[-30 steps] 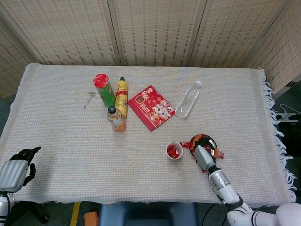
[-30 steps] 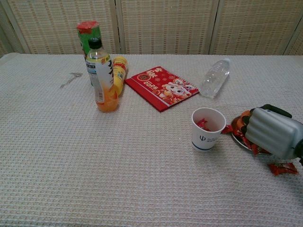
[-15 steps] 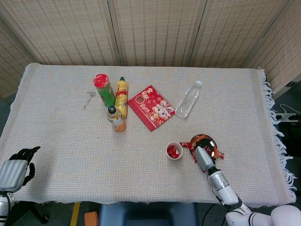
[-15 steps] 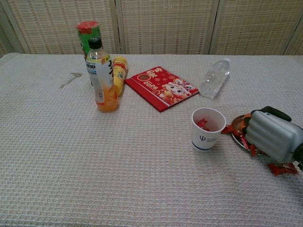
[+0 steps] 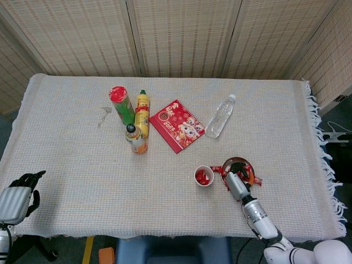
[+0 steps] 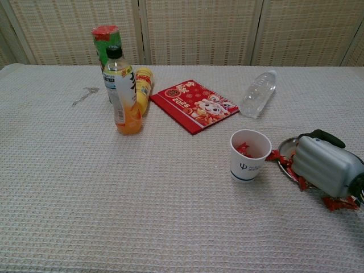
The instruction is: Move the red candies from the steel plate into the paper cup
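The white paper cup [image 5: 204, 176] [image 6: 250, 154] stands near the table's front right and has red candies inside. Just right of it lies the steel plate [image 5: 240, 163] [image 6: 286, 147], with red candies [image 6: 286, 165] on it and loose ones [image 6: 339, 202] on the cloth beside it. My right hand [image 5: 236, 185] [image 6: 322, 165] rests over the near side of the plate, back facing the cameras, fingers curled down out of sight. Whether it holds a candy is hidden. My left hand [image 5: 20, 198] hangs off the table's front left corner, holding nothing.
At the back left are a green can with a red lid [image 5: 120, 103], a lying yellow bottle [image 5: 142, 111] and an orange drink bottle [image 5: 136, 138] [image 6: 123, 94]. A red booklet [image 5: 178, 125] and a lying clear bottle [image 5: 219, 116] are behind the cup.
My right hand has barely moved over the plate. The left hand has barely moved.
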You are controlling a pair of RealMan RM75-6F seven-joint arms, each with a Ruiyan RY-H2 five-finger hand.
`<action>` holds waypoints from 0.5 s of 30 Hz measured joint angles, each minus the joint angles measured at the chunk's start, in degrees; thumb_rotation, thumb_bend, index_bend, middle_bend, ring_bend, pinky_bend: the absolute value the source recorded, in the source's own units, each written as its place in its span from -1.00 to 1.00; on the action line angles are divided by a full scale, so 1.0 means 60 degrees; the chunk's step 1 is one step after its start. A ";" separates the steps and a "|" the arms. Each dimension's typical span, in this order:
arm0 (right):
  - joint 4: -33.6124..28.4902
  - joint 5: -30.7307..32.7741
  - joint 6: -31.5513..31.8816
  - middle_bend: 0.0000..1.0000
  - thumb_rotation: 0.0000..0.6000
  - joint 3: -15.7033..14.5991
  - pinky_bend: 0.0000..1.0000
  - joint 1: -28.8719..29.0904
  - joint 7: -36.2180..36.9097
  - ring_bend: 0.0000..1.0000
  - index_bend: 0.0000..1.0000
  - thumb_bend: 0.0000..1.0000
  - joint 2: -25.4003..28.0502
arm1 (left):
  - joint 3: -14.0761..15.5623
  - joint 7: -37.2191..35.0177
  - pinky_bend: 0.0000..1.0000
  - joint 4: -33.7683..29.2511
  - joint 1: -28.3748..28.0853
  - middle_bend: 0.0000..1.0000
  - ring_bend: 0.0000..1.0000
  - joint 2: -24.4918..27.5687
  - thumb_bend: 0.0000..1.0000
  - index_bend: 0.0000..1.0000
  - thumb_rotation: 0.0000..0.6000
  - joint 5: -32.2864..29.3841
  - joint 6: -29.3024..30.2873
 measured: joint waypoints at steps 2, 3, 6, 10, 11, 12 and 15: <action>0.0150 -0.0076 -0.0004 0.20 1.00 -0.0012 0.79 0.0002 0.0097 0.00 0.06 -0.71 -0.0037 | -0.0011 0.0053 -0.33 0.0014 0.0000 -0.52 -0.64 -0.0014 0.49 -0.71 1.00 -0.0016 0.0003; 0.0208 -0.0115 -0.0003 0.23 1.00 -0.0017 0.79 0.0003 0.0161 0.02 0.09 -0.71 -0.0055 | -0.0016 0.0077 -0.33 0.0019 -0.0002 -0.52 -0.64 -0.0025 0.49 -0.71 1.00 -0.0026 0.0002; 0.0397 -0.0260 -0.0011 0.32 1.00 -0.0046 0.80 0.0009 0.0345 0.05 0.20 -0.71 -0.0123 | -0.0019 0.0113 -0.32 0.0018 -0.0002 -0.52 -0.64 -0.0038 0.49 -0.71 1.00 -0.0037 -0.0003; 0.0630 -0.0354 -0.0072 0.46 1.00 -0.0061 0.81 0.0002 0.0507 0.11 0.36 -0.58 -0.0221 | -0.0024 0.0101 -0.32 0.0007 0.0014 -0.52 -0.64 -0.0035 0.53 -0.71 1.00 -0.0051 0.0017; 0.0677 -0.0365 -0.0084 0.49 1.00 -0.0055 0.81 -0.0001 0.0527 0.13 0.39 -0.52 -0.0241 | -0.0030 0.0098 -0.32 0.0009 0.0016 -0.52 -0.64 -0.0033 0.54 -0.71 1.00 -0.0056 0.0022; 0.0721 -0.0377 -0.0098 0.52 1.00 -0.0049 0.82 -0.0002 0.0553 0.15 0.45 -0.44 -0.0259 | -0.0032 0.0092 -0.32 0.0011 0.0018 -0.52 -0.64 -0.0032 0.56 -0.71 1.00 -0.0059 0.0024; 0.0847 -0.0412 -0.0147 0.61 1.00 -0.0021 0.83 -0.0003 0.0630 0.18 0.58 -0.28 -0.0302 | -0.0038 0.0064 -0.32 0.0011 0.0022 -0.52 -0.64 -0.0018 0.63 -0.70 1.00 -0.0072 0.0021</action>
